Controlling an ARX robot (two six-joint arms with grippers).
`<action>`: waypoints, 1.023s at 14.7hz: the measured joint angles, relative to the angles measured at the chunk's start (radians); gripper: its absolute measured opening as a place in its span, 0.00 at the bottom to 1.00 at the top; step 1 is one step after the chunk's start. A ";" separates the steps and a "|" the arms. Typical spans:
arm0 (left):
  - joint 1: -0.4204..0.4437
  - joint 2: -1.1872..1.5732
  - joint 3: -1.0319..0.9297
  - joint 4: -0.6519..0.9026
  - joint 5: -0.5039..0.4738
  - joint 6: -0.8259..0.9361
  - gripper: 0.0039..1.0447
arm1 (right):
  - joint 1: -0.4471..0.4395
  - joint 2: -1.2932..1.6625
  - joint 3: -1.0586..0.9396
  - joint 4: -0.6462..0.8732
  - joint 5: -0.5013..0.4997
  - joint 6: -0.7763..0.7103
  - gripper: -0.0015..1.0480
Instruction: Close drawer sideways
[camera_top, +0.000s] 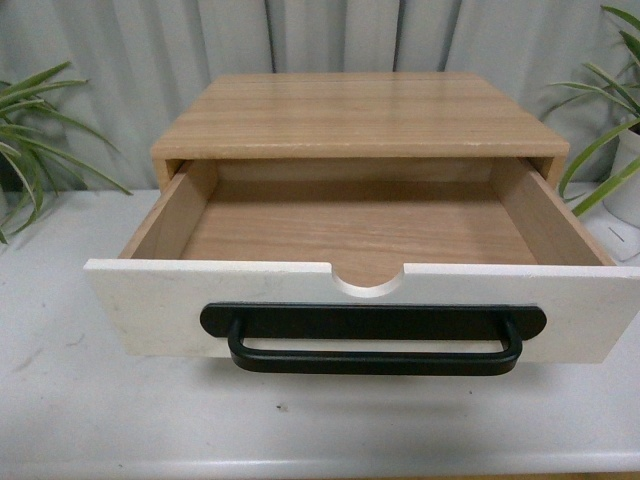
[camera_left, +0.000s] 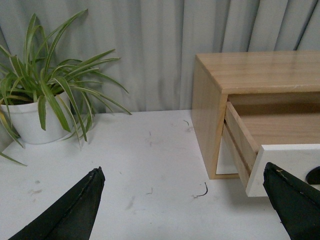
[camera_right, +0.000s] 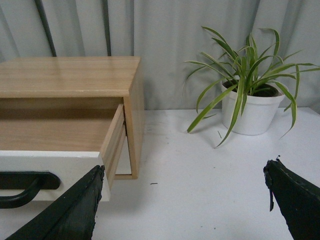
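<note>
The drawer (camera_top: 130, 305) stands pulled far out of a light wood cabinet (camera_top: 360, 115). Its white front panel carries a long black bar handle (camera_top: 373, 342) and a half-round notch in the top edge; the wood inside is bare. Neither gripper shows in the front view. My left gripper (camera_left: 185, 192) is open and empty over the table, beside the drawer's left end (camera_left: 280, 162). My right gripper (camera_right: 185, 192) is open and empty beside the drawer's right end (camera_right: 55, 165); one finger (camera_right: 75, 210) is in front of the panel's corner.
A potted green plant in a white pot (camera_left: 30, 120) stands left of the cabinet and another (camera_right: 252, 112) stands right of it. The white table (camera_top: 300, 430) runs round the cabinet, its front edge close below the drawer. A grey curtain hangs behind.
</note>
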 joint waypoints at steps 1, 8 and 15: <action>0.000 0.000 0.000 0.000 0.000 0.000 0.94 | 0.000 0.000 0.000 0.000 0.000 0.000 0.94; 0.000 0.000 0.000 0.000 0.000 0.000 0.94 | 0.000 0.000 0.000 0.000 0.000 0.000 0.94; 0.000 0.000 0.000 0.000 0.000 0.000 0.94 | 0.000 0.000 0.000 0.000 0.000 0.000 0.94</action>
